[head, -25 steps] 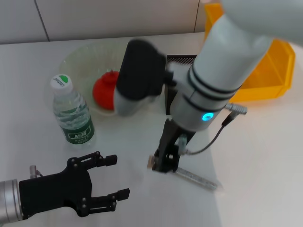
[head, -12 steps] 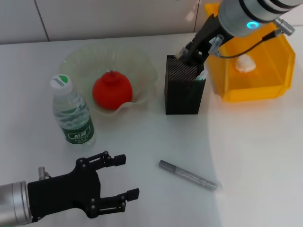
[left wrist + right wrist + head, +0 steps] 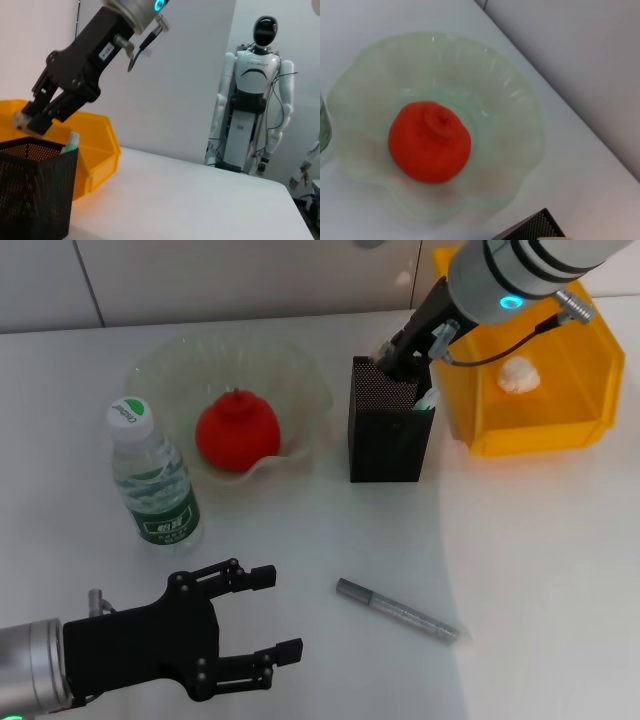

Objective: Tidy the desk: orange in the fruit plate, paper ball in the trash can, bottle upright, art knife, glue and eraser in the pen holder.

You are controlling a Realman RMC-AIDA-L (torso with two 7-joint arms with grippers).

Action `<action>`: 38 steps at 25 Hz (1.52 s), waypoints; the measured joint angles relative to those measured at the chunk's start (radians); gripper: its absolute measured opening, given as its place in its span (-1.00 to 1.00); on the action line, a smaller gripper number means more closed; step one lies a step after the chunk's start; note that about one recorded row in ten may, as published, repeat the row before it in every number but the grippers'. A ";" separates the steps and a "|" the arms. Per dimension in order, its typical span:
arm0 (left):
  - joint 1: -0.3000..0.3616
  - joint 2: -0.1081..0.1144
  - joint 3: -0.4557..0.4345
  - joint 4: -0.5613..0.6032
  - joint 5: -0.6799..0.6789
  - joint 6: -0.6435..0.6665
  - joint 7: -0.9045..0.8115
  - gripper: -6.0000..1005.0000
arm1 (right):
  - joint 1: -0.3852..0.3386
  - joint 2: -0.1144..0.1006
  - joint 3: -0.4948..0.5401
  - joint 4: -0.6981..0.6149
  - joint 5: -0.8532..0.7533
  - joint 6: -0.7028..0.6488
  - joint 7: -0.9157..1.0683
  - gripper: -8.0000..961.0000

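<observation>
My right gripper (image 3: 390,358) is shut on the small tan eraser (image 3: 21,120) and holds it just above the rim of the black mesh pen holder (image 3: 385,430). A green-and-white stick (image 3: 428,398) stands in the holder. The orange (image 3: 235,430) lies in the pale-green fruit plate (image 3: 160,365). The bottle (image 3: 150,480) stands upright. The paper ball (image 3: 518,373) lies in the yellow trash can (image 3: 560,425). The silver art knife (image 3: 395,610) lies on the table. My left gripper (image 3: 245,625) is open and empty at the front left.
The right wrist view shows the orange (image 3: 429,141) in the plate (image 3: 515,105) and a corner of the holder (image 3: 532,231). The left wrist view shows the holder (image 3: 30,190), the bin (image 3: 97,155) and a humanoid robot (image 3: 255,100) far off.
My right gripper has risen from the table beside the art knife, with the eraser, to above the pen holder. My left gripper has crept slightly to the right.
</observation>
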 joint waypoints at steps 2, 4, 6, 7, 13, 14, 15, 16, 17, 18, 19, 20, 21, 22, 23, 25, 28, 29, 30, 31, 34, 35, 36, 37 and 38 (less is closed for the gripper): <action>-0.003 0.000 -0.001 0.000 0.000 0.004 0.000 0.62 | 0.005 0.001 -0.003 0.022 0.002 0.008 0.000 -0.42; -0.006 0.000 -0.003 -0.001 0.000 0.009 -0.001 0.62 | 0.007 0.001 -0.011 0.034 0.002 0.011 0.000 -0.42; -0.012 0.001 -0.013 -0.004 -0.001 0.024 -0.002 0.62 | 0.004 0.002 -0.021 0.033 0.000 0.013 -0.001 -0.41; -0.013 0.002 -0.018 -0.006 -0.001 0.030 -0.002 0.62 | 0.001 0.002 -0.023 0.028 0.001 0.014 -0.001 -0.41; -0.011 0.005 -0.046 -0.006 -0.001 0.053 -0.002 0.62 | -0.034 0.003 -0.013 -0.079 0.009 -0.033 0.029 -0.02; -0.009 0.005 -0.057 -0.006 -0.001 0.063 -0.002 0.62 | -0.042 0.004 -0.013 -0.114 0.010 -0.056 0.039 0.05; -0.009 0.005 -0.057 -0.006 -0.001 0.063 -0.002 0.62 | -0.049 0.004 -0.013 -0.146 0.011 -0.079 0.049 0.09; -0.009 0.005 -0.057 -0.006 -0.001 0.063 -0.002 0.62 | -0.057 0.005 -0.012 -0.186 0.013 -0.107 0.061 0.12; -0.006 0.007 -0.071 -0.008 -0.001 0.072 -0.003 0.62 | -0.066 0.005 -0.010 -0.225 0.016 -0.136 0.071 0.15; -0.006 0.007 -0.071 -0.008 -0.001 0.072 -0.003 0.62 | -0.073 0.005 -0.005 -0.265 0.025 -0.169 0.078 0.19; -0.005 0.009 -0.079 -0.009 -0.001 0.075 -0.002 0.62 | -0.078 0.006 0.004 -0.298 0.038 -0.207 0.084 0.22; -0.005 0.009 -0.079 -0.009 -0.001 0.075 -0.002 0.62 | -0.082 0.006 0.015 -0.325 0.052 -0.238 0.090 0.26; -0.004 0.009 -0.079 -0.010 -0.001 0.076 -0.001 0.62 | -0.084 0.006 0.030 -0.350 0.075 -0.284 0.099 0.29; -0.004 0.009 -0.079 -0.010 -0.001 0.076 -0.001 0.62 | -0.087 0.005 0.046 -0.375 0.096 -0.324 0.108 0.33; -0.003 0.006 -0.080 -0.013 -0.002 0.077 -0.001 0.62 | -0.092 0.005 0.058 -0.397 0.113 -0.356 0.114 0.36; -0.001 0.005 -0.083 -0.014 -0.002 0.082 -0.001 0.62 | -0.116 0.004 0.071 -0.457 0.148 -0.431 0.118 0.39; 0.000 0.004 -0.085 -0.014 -0.002 0.085 0.000 0.62 | -0.188 0.007 0.061 -0.559 0.175 -0.531 0.118 0.39; 0.004 0.003 -0.094 -0.015 -0.002 0.096 0.000 0.62 | -0.188 0.007 0.061 -0.559 0.175 -0.531 0.118 0.39; 0.006 0.003 -0.105 -0.015 -0.002 0.101 0.000 0.62 | -0.206 0.007 0.060 -0.575 0.185 -0.553 0.119 0.39; 0.010 0.003 -0.119 -0.016 -0.001 0.106 0.004 0.62 | -0.228 0.008 0.060 -0.587 0.203 -0.576 0.121 0.39; 0.011 0.004 -0.127 -0.016 0.002 0.113 0.005 0.62 | -0.300 0.008 0.037 -0.587 0.267 -0.586 0.132 0.38; 0.010 0.005 -0.127 -0.016 0.004 0.117 0.003 0.62 | -0.320 0.008 0.021 -0.578 0.277 -0.571 0.134 0.38; 0.008 0.006 -0.127 -0.016 0.004 0.120 0.001 0.62 | -0.344 0.008 -0.007 -0.558 0.281 -0.547 0.134 0.38; 0.007 0.006 -0.127 -0.016 0.004 0.123 0.000 0.62 | -0.359 0.008 -0.032 -0.536 0.281 -0.521 0.134 0.37; 0.006 0.005 -0.127 -0.016 0.004 0.126 0.000 0.62 | -0.378 0.009 -0.071 -0.492 0.279 -0.480 0.134 0.37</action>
